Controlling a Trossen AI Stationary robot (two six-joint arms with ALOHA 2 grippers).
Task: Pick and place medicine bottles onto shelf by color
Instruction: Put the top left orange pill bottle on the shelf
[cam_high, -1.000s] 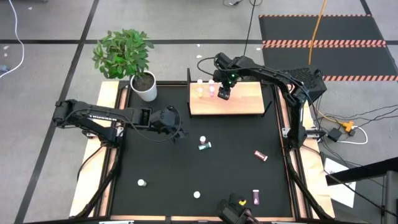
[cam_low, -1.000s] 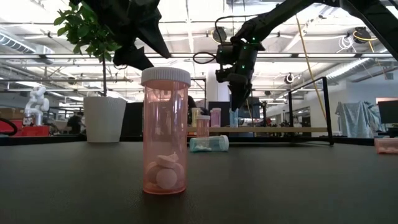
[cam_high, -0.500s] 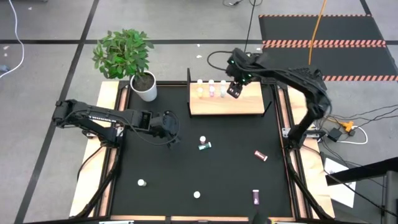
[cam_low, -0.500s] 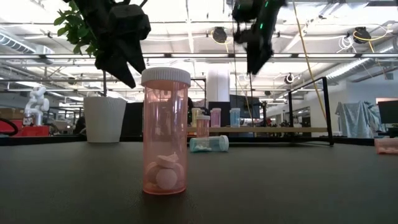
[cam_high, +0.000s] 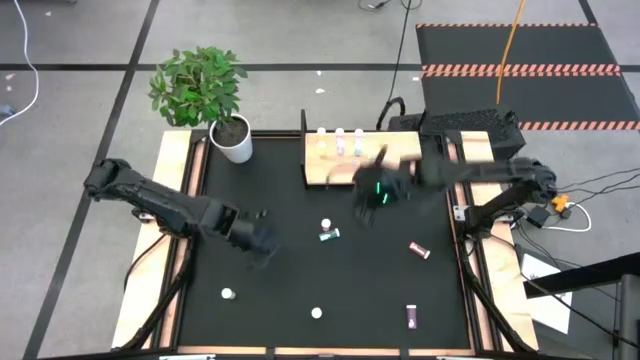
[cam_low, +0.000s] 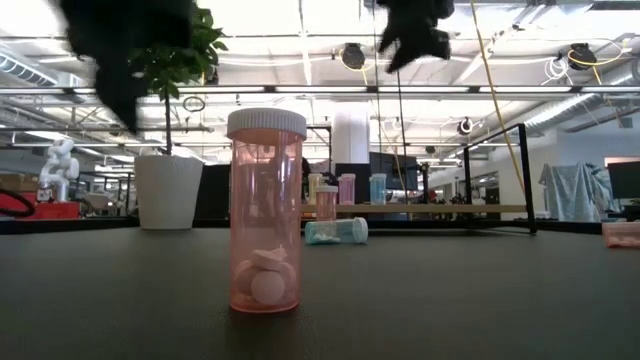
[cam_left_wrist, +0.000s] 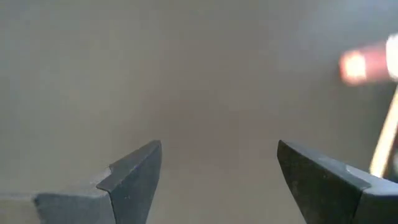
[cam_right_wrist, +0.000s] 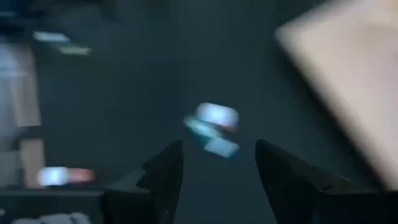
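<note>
The light-wood shelf (cam_high: 365, 162) lies at the table's far side with three white-capped medicine bottles (cam_high: 340, 137) upright along its far edge. A teal bottle (cam_high: 329, 235) lies on its side mid-table, with a small pink one (cam_high: 326, 222) upright beside it. A magenta bottle (cam_high: 419, 249) and a purple one (cam_high: 411, 316) lie to the right. My right gripper (cam_high: 368, 198) hangs open above the mat, just nearer than the shelf, with the teal bottle (cam_right_wrist: 214, 127) ahead of it. My left gripper (cam_high: 262, 240) is open over bare mat at left.
A white plant pot (cam_high: 237, 140) stands at the far left corner. Two white-capped bottles (cam_high: 228, 294) (cam_high: 317, 313) stand near the front edge; one is the pink bottle (cam_low: 265, 210) that looms large in the low view. A black post (cam_low: 524, 178) rises at the shelf's right end.
My right gripper has left the shelf, swinging up and toward the table's middle; a teal bottle still stands on the shelf where it was. My left gripper has moved toward the near edge and tipped further downward.
</note>
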